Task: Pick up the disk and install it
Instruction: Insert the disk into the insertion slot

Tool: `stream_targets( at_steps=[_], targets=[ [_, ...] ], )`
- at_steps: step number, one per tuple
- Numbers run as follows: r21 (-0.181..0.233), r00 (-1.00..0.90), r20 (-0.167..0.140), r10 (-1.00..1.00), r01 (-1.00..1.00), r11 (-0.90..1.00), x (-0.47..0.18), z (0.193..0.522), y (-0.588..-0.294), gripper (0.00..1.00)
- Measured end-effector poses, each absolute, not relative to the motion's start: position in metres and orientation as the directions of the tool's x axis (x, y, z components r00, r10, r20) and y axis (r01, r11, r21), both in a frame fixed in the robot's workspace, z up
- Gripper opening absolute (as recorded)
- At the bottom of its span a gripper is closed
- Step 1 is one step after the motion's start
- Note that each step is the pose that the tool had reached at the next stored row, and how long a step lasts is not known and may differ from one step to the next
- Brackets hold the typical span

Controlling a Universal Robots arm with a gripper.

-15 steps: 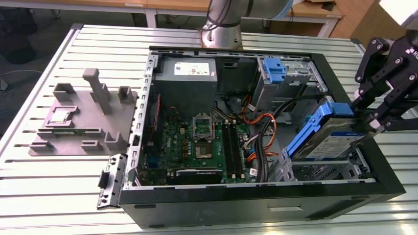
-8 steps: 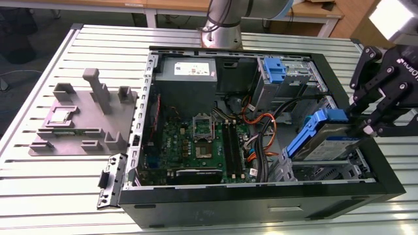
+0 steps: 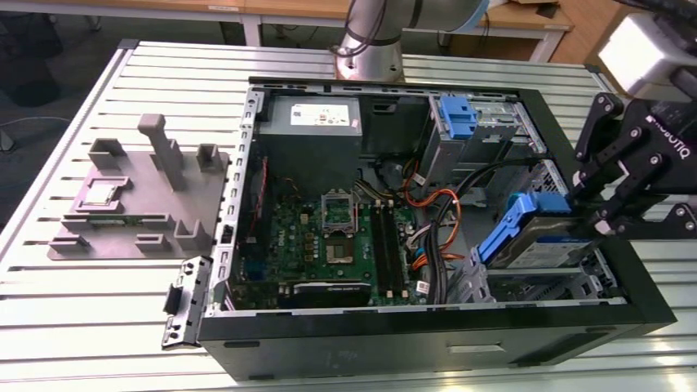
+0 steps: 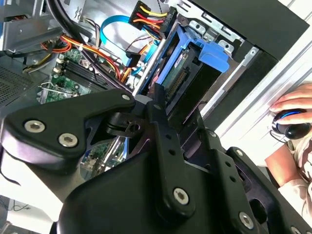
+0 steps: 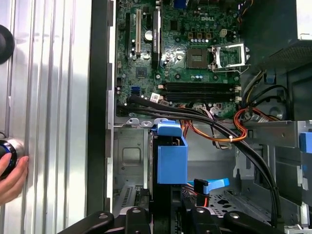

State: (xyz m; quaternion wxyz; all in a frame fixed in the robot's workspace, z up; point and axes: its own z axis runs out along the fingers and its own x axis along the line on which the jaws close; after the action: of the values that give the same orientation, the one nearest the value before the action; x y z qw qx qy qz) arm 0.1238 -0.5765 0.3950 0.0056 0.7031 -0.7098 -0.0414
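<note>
The disk (image 3: 541, 243), a silver drive in a blue carrier frame, hangs tilted on edge over the drive bay at the exterior view's right, inside the open computer case (image 3: 436, 339). My gripper (image 3: 586, 214) comes in from the right and is shut on the disk's upper end. In the first wrist view the blue carrier (image 5: 171, 158) stands edge-on between the black fingers (image 5: 139, 214), above the bay's metal floor. In the second wrist view the disk (image 4: 176, 73) sits just beyond the black linkage, with its blue tab (image 4: 214, 53) near the case wall.
Black and orange cables (image 5: 219, 129) run across the case close to the bay. A motherboard (image 3: 332, 237), a grey power supply box (image 3: 316, 118) and a bare blue bracket (image 3: 459, 114) lie inside. A grey fixture (image 3: 130, 200) sits outside. A hand (image 4: 292, 105) rests beside the case.
</note>
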Motion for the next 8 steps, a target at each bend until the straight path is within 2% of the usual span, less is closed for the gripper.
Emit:
stream_targets(
  at_steps=[8],
  targets=[
    [0.067, -0.011, -0.050, -0.999, -0.998, 0.008, 0.124, 0.381, -0.577, 0.35]
  ],
)
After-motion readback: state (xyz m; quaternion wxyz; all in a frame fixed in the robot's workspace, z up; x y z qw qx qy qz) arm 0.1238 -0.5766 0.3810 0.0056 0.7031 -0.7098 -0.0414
